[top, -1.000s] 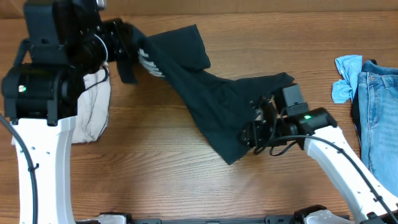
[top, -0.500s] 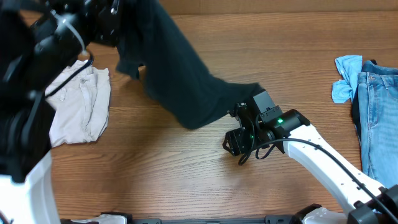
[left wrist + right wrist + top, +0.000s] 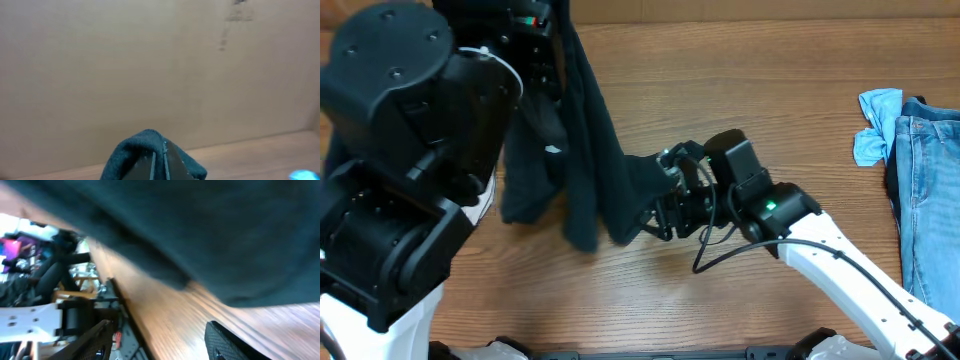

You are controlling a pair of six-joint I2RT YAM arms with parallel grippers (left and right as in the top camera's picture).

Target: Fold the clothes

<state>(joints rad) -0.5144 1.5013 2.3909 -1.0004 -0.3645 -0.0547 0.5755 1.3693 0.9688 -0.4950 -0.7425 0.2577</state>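
Wood table (image 3: 770, 100): left arm (image 3: 410, 150) hides part of T-shirt (image 3: 590, 150); left gripper (image 3: 159, 167) clamped on it, right gripper (image 3: 160, 340) apart nearby.

One dark T-shirt (image 3: 595, 170), one pair of blue jeans (image 3: 928, 190), one light-blue cloth (image 3: 877, 125), one wooden table (image 3: 770, 100) and two robot arms, the left arm (image 3: 400, 170) and the right arm (image 3: 840, 255), are counted.

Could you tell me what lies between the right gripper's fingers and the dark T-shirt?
Only bare wooden table, seen in the right wrist view; the T-shirt lies beyond the open fingers.
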